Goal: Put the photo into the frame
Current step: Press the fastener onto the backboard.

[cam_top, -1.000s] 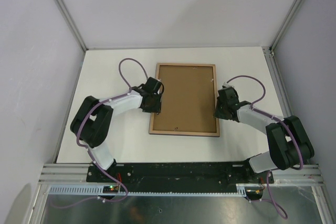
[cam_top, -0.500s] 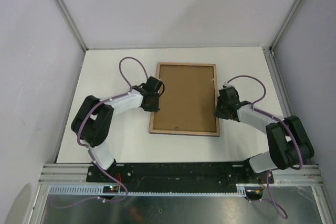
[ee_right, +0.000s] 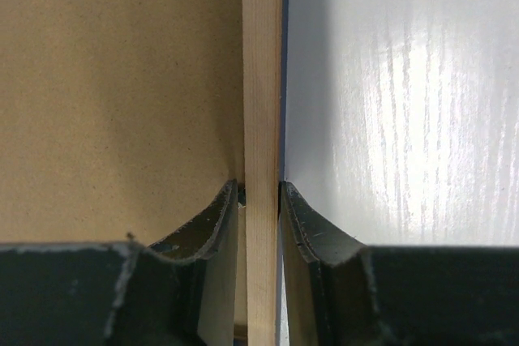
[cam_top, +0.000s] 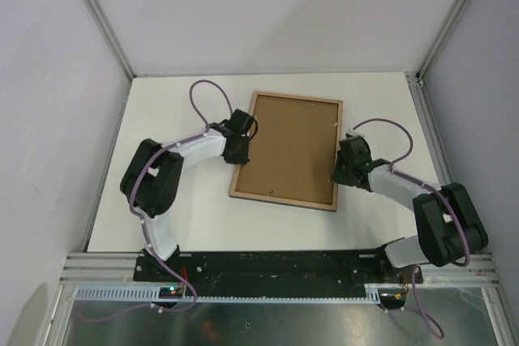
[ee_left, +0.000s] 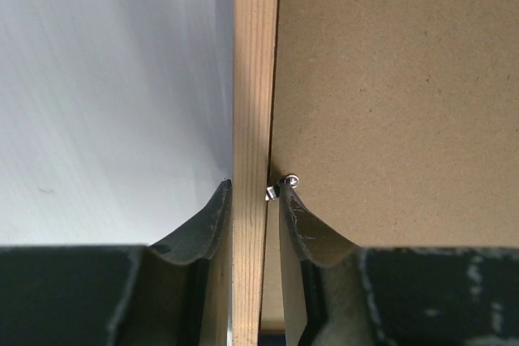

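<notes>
The left hand and right hand are each pinching a side rail of the frame between their fingers, so level, matched motion is looking safest.

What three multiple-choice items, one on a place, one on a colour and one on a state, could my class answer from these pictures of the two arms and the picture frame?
1. Where does the left hand hold the frame?
A. a short rail at the far end
B. the long rail on its own side
C. the middle of the backing board

2. What colour is the backing board?
A. white
B. green
C. brown

3. How does the right hand stand?
A. shut on the frame's rail
B. wide open above the table
C. shut on nothing

Key:
1 B, the light wooden side rail sits between its fingers.
2 C, the board shows brown in every view.
3 A, its fingers pinch the wooden rail from both sides.
</notes>
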Action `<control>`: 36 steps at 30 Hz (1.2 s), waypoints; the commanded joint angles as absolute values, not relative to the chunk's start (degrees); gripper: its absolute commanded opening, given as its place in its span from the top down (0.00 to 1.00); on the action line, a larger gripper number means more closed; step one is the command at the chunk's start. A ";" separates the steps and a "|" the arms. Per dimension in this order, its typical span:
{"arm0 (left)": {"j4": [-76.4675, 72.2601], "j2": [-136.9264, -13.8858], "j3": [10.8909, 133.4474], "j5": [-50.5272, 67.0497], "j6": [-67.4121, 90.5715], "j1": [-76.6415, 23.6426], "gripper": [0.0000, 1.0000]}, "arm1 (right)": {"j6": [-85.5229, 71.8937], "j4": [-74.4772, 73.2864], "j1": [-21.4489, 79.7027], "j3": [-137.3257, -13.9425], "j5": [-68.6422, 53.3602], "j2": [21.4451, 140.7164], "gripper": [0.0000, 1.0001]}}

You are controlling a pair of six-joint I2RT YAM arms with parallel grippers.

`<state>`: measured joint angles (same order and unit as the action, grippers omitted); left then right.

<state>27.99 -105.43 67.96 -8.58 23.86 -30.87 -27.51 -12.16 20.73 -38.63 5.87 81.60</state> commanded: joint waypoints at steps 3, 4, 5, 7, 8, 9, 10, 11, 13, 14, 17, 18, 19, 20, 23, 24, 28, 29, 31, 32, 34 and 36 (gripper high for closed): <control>26.50 -111.01 73.62 -12.56 21.25 -27.68 1.00 | -31.12 -15.21 25.24 -32.75 2.22 77.81 0.98; 26.48 -111.58 74.30 -12.56 21.00 -27.38 1.00 | -31.77 -15.12 25.93 -32.06 1.99 77.14 0.97; 26.51 -111.99 75.03 -12.57 20.83 -27.09 1.00 | -32.67 -15.07 27.07 -31.37 1.87 76.27 0.97; 26.53 -112.90 76.44 -12.57 20.24 -26.50 1.00 | -34.38 -15.30 29.60 -30.58 2.03 74.75 0.96; 26.54 -113.40 77.29 -12.48 19.87 -26.17 1.00 | -35.25 -15.39 30.88 -30.37 2.07 74.02 0.95; 26.54 -113.83 77.97 -12.48 19.34 -25.92 1.00 | -36.48 -15.34 32.58 -30.12 2.05 73.35 0.95; 26.54 -114.35 78.67 -12.61 18.81 -25.70 1.00 | -37.49 -15.10 34.04 -30.00 1.95 72.80 0.94; 26.50 -114.79 79.59 -12.85 18.19 -25.55 1.00 | -38.87 -14.84 36.09 -29.94 1.94 72.30 0.90; 26.53 -115.77 81.27 -12.95 17.20 -25.02 1.00 | -41.25 -13.73 39.68 -29.90 1.94 71.69 0.81; 26.54 -116.29 82.07 -12.93 16.82 -24.64 1.00 | -42.11 -13.19 41.11 -29.89 1.98 71.57 0.76; 26.42 -117.20 83.57 -12.47 15.84 -23.39 1.00 | -44.10 -12.31 44.16 -29.91 2.08 71.06 0.58; 26.44 -117.27 84.02 -12.21 15.70 -23.03 0.98 | -44.29 -12.31 44.45 -29.89 2.05 70.42 0.52; 26.45 -117.26 84.33 -12.04 15.45 -22.55 0.96 | -44.29 -12.35 44.55 -29.93 2.08 69.88 0.48; 26.41 -117.21 84.75 -11.86 15.24 -22.22 0.94 | -44.25 -12.68 44.42 -30.08 2.27 68.91 0.44; 26.44 -116.51 85.83 -11.43 14.79 -21.39 0.78 | -44.03 -13.35 43.81 -30.45 2.31 66.30 0.35; 26.49 -116.17 86.16 -11.29 14.82 -21.20 0.73 | -43.85 -13.49 43.44 -30.65 2.21 65.54 0.33; 26.53 -113.68 86.22 -11.05 16.52 -21.00 0.55 | -42.95 -15.05 42.23 -32.01 2.13 63.47 0.31; 26.54 -112.74 86.05 -11.02 17.14 -20.96 0.52 | -42.70 -15.48 41.81 -32.35 2.38 63.02 0.31; 26.59 -110.87 85.30 -10.80 18.68 -20.93 0.44 | -42.07 -16.11 40.80 -33.00 2.88 61.64 0.30; 26.65 -110.01 84.97 -10.80 19.62 -20.92 0.41 | -41.78 -16.36 40.13 -33.20 3.07 61.10 0.30; 26.83 -108.56 84.19 -10.50 21.32 -20.99 0.38 | -40.94 -17.05 38.20 -33.74 3.84 60.08 0.30; 26.88 -107.47 83.71 -9.68 21.99 -20.96 0.36 | -39.74 -18.33 35.24 -34.72 4.41 59.40 0.30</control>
